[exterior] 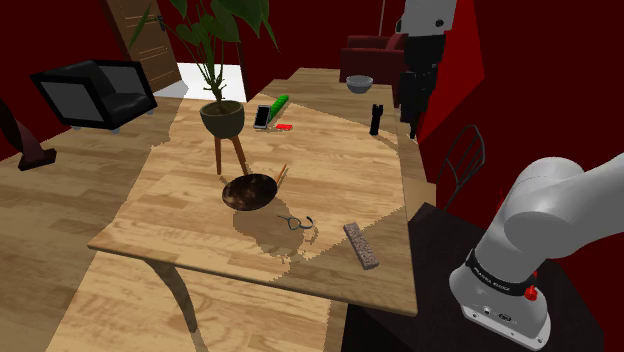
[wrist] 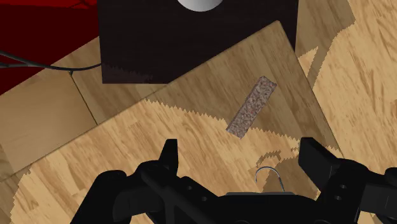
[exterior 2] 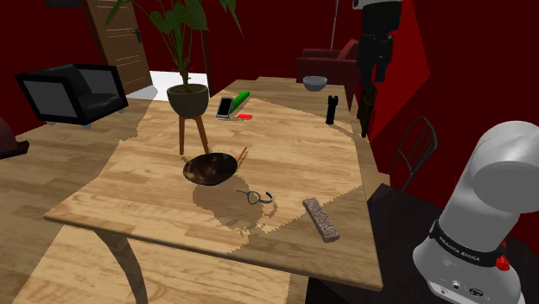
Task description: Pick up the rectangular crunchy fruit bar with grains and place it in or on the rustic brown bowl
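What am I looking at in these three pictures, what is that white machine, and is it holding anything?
It is a white robot arm on a dark box beside a wooden table. Two pictures look down on the table from beside the arm's base. The third is from a camera on its hand, looking past its black claw. On the table lie a speckled bar near the arm, a brown bowl in the middle and glasses between them. Farther off are a potted plant, a phone and a grey bowl. The claw is open, high above the table, and holds nothing.
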### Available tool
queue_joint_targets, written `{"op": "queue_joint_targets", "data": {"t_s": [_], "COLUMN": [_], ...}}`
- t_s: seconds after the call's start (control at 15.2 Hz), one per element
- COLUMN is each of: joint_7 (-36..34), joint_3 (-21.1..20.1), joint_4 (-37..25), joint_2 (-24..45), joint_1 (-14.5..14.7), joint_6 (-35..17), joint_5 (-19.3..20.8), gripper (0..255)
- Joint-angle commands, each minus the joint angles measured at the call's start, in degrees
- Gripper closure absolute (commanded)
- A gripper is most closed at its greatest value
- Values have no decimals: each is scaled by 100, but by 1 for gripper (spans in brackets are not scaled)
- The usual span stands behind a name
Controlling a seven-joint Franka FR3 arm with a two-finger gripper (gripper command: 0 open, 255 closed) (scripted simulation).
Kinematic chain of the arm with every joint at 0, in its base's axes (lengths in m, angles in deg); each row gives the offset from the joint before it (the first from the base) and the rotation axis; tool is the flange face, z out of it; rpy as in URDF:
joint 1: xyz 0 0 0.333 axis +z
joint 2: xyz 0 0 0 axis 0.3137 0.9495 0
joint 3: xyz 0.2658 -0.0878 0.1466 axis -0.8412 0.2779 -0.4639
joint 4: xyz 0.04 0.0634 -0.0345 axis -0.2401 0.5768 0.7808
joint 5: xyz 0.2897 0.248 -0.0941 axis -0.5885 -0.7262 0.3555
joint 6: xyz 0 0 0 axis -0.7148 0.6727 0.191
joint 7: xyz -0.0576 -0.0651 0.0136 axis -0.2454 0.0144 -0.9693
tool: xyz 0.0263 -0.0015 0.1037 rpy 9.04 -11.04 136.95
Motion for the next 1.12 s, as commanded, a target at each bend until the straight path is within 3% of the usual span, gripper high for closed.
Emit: {"op": "queue_joint_targets", "data": {"t_s": [0.0, 0.59, 1.06], "joint_7": [0, -1373, -2483], "joint_3": [0, -871, -1729], "joint_4": [0, 1894, 2909], "joint_2": [0, -492, -106], "joint_1": [0, -49, 30], "joint_6": [0, -1733, -3367], "joint_5": [0, -501, -1010], "gripper": [0, 0, 0]}}
